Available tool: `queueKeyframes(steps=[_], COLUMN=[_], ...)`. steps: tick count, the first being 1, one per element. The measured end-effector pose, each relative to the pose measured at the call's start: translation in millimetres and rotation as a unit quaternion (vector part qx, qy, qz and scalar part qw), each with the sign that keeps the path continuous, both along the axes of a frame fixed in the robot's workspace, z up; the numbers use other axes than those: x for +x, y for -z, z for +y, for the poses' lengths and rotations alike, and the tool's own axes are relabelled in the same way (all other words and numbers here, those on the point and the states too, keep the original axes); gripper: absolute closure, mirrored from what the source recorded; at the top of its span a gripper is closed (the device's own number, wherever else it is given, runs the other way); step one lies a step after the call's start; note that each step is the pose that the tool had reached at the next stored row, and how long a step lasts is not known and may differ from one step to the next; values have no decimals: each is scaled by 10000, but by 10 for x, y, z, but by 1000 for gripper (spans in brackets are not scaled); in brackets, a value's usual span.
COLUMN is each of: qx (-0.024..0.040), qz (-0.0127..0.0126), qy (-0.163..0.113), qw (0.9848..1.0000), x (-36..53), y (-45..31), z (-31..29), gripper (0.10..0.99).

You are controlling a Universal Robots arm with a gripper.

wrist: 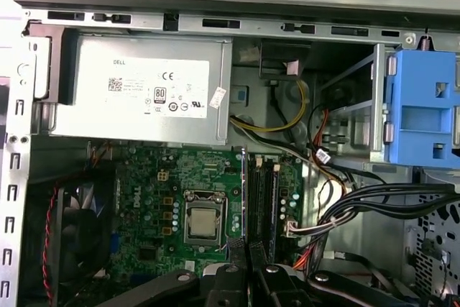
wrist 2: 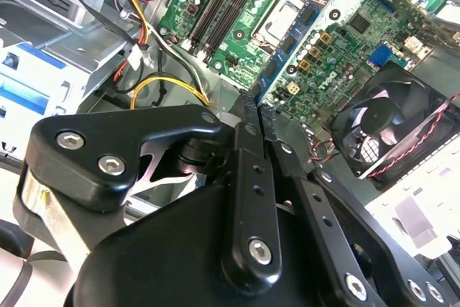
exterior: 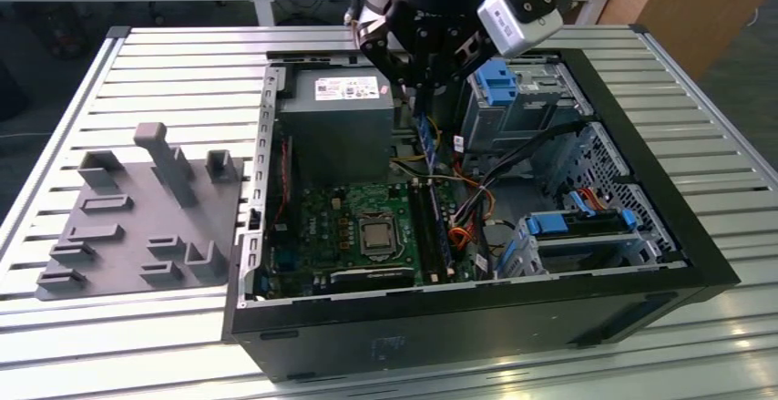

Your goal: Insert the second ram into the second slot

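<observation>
Gripper [exterior: 422,88] hovers over the open computer case [exterior: 680,236], jaws clamped on the upper end of the second ram [exterior: 424,136] — the blue strip hangs upright beside the grey power supply [exterior: 334,127]. In the first wrist view it shows edge-on just beside the dark memory slots [wrist: 264,203] — not yet seated.

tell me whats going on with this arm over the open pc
The arm's gripper hangs over the open computer case, jaws closed on the second ram, a thin blue strip. The strip is held edge-on above the motherboard, near its dark memory slots, and is not yet seated in one.
</observation>
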State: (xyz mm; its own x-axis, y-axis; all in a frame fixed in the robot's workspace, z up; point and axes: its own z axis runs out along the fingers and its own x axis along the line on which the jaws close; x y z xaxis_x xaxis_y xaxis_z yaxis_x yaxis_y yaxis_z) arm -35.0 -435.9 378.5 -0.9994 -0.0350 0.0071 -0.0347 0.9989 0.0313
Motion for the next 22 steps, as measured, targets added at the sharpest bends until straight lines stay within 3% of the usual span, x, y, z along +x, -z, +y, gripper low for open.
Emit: queueKeyframes(steps=[22], qx=[-1], qz=[0], qy=[51], qw=[10000], x=[0], y=[81], z=[0], gripper=[953])
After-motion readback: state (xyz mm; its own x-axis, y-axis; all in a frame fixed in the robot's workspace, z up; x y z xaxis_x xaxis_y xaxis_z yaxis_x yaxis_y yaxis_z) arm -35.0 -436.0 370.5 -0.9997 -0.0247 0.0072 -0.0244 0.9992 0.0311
